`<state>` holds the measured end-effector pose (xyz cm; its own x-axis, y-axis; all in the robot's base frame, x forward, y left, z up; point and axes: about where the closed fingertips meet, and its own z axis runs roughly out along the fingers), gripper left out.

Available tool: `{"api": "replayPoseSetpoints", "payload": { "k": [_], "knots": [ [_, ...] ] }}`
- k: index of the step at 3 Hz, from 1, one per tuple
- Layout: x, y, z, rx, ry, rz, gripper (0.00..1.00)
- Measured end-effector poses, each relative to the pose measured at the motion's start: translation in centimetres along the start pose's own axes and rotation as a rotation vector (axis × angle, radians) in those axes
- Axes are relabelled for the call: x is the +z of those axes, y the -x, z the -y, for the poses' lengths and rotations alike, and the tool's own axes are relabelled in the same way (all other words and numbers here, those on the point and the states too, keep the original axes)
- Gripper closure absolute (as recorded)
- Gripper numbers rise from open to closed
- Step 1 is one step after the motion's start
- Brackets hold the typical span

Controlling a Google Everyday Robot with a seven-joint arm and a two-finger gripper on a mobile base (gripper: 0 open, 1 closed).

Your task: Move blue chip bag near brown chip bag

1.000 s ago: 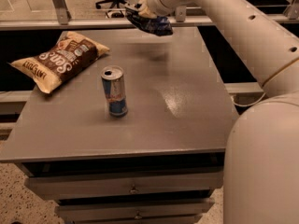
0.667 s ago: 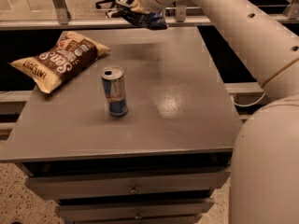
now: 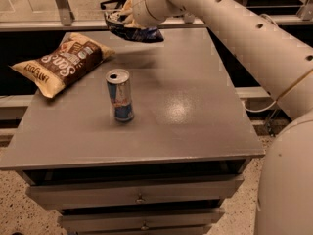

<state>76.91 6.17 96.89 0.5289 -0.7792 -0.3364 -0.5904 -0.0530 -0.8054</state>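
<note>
The brown chip bag (image 3: 61,63) lies at the far left of the grey table (image 3: 186,111), partly over its left edge. My gripper (image 3: 125,18) is above the table's far edge, to the right of the brown bag. It is shut on the blue chip bag (image 3: 134,31), a small dark blue wrinkly bag that hangs in the air under the wrist. The arm reaches in from the right and partly hides the fingers.
A blue-and-silver drink can (image 3: 120,95) stands upright left of the table's middle, in front of the brown bag. Drawers sit under the tabletop. A rail and an office chair base show behind the table. The robot's white body fills the lower right.
My gripper has carried the blue chip bag leftward along the table's far edge, closer to the brown chip bag. The can and the brown bag have not moved.
</note>
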Motion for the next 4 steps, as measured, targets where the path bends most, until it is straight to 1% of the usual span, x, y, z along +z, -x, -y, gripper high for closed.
{"api": "replayPoseSetpoints", "payload": {
  "k": [1,2,3,4],
  "knots": [
    [0.2,0.6,-2.2,-0.077,0.044,0.038,1.0],
    [0.0,0.3,-4.3,-0.135,0.105,0.103,1.0],
    [0.0,1.4,-7.4,-0.236,0.225,0.227,1.0],
    [0.1,2.3,-9.2,-0.289,0.289,0.304,1.0]
  ]
}}
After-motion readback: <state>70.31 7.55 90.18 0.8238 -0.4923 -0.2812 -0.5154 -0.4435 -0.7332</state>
